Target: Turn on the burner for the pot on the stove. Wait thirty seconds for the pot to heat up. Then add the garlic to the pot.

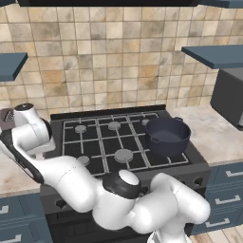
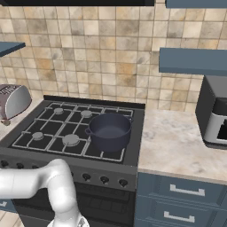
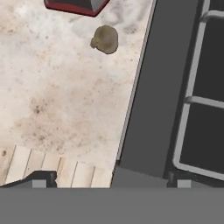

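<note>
Garlic-fetching step, by appearance: the hand [image 3: 109, 183], fingers wide apart and holding nothing, hovers above the counter [image 3: 65, 109] left of the stove [image 3: 153, 109]; next (presumably) it must descend onto the garlic [image 3: 105, 39].

Garlic [image 3: 105, 39] on counter [image 3: 65, 100], probably just beside stove [image 3: 153, 96]

Beneath me the counter [image 3: 65, 109] lies bare on every side of the garlic [image 3: 105, 39], except where the toaster [image 3: 76, 5] stands close past it. The stove [image 3: 151, 100] edge runs alongside, a little apart from the garlic. My fingers [image 3: 41, 178] stand wide and touch nothing. The pot [image 1: 167, 136] sits well apart, its mouth uncovered.
</note>
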